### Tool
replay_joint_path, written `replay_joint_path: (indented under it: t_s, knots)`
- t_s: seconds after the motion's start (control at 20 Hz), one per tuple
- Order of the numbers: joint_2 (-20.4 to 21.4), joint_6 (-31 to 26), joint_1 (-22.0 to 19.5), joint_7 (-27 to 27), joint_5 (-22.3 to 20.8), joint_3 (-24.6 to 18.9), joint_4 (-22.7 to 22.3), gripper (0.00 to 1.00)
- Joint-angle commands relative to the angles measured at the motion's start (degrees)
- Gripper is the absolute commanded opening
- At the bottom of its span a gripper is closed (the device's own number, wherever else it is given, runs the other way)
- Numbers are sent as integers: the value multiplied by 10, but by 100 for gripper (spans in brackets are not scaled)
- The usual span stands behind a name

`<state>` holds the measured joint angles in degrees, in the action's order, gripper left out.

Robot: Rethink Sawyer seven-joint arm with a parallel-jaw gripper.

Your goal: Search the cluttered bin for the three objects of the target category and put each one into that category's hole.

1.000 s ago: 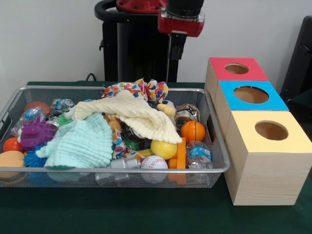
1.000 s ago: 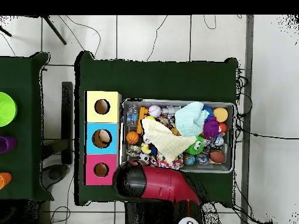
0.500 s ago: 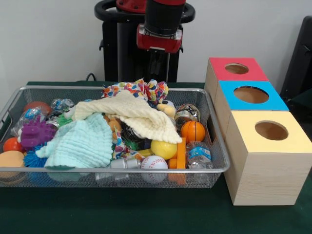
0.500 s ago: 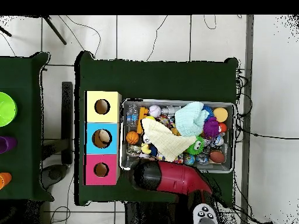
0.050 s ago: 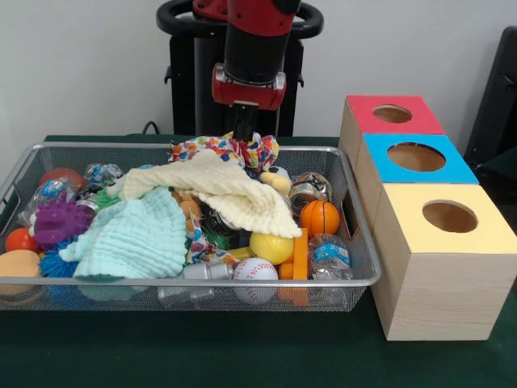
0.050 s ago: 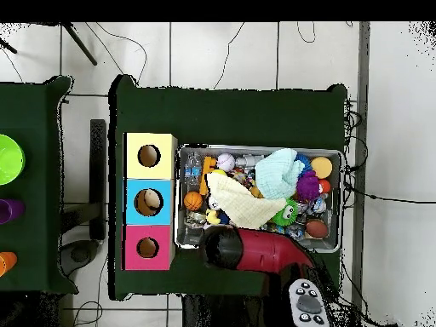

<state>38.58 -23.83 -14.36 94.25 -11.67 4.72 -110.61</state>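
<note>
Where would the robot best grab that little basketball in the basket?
Across the basketball's round middle, coming straight down from above: its top is bare, but a can sits behind it, a yellow ball and orange block crowd its lower sides.

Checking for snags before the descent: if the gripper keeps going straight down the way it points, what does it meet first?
Probably the multicoloured patterned cloth at the bin's far edge, just below the gripper; depth is uncertain.
</note>
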Motion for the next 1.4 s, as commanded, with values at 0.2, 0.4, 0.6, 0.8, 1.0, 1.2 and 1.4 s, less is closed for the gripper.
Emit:
replay_joint_path:
  t_s: [0.2, 0.4, 0.6, 0.8, 1.0, 1.2, 1.4]
  knots:
    - [-50, 42, -51, -24, -59, -85, 65, 0]
    - [-40, 40, -69, -12, -62, -92, 55, 0]
    - [-40, 35, -78, -10, -67, -100, 62, 0]
    - [-36, 6, -100, -35, -76, -112, 73, 0]
    - [-34, 1, -115, -46, -89, -120, 78, 0]
    - [-14, -26, -121, -50, -91, -125, 75, 0]
    - [6, -50, -133, -59, -91, -132, 69, 0]
